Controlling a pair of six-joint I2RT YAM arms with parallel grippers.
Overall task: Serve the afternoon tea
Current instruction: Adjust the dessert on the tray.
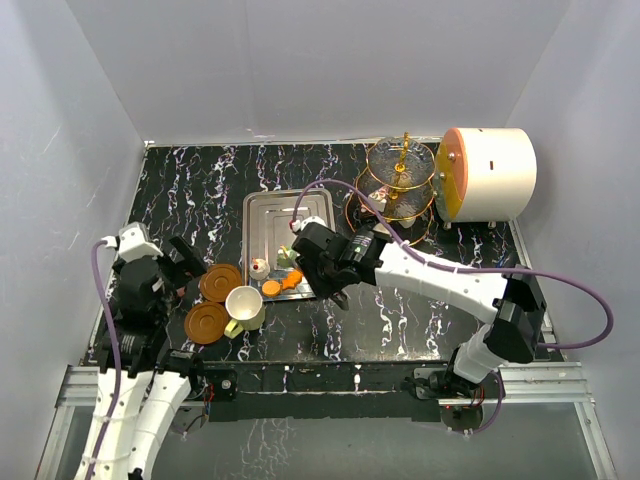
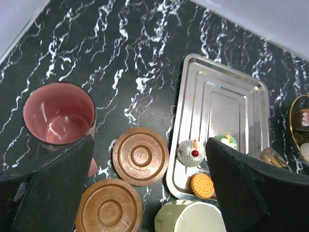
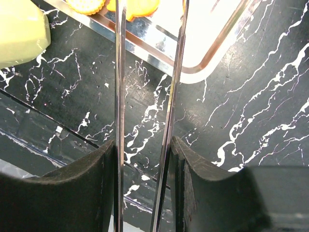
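My right gripper [image 3: 143, 145] is shut on a pair of steel tongs [image 3: 119, 96]. Their tips reach over the near rim of the steel tray [image 3: 212, 53], beside an orange cake [image 3: 140, 6] and an orange biscuit [image 3: 87, 5]. In the left wrist view a grey-white cake with a cherry [image 2: 190, 152] and a green cake [image 2: 225, 141] also lie on the tray. My left gripper [image 2: 149, 145] hangs open above two brown saucers [image 2: 140, 155] [image 2: 109, 210]. The maroon cup [image 2: 59, 115] stands to their left and the cream cup [image 2: 190, 217] at their near right. The three-tier stand [image 1: 400, 180] is at the back right.
A big white cylinder with an orange end [image 1: 490, 172] lies right of the stand. The back half of the tray [image 1: 288, 215] is bare. White walls close the table on three sides, and the metal frame edge [image 1: 330, 385] runs along the near side.
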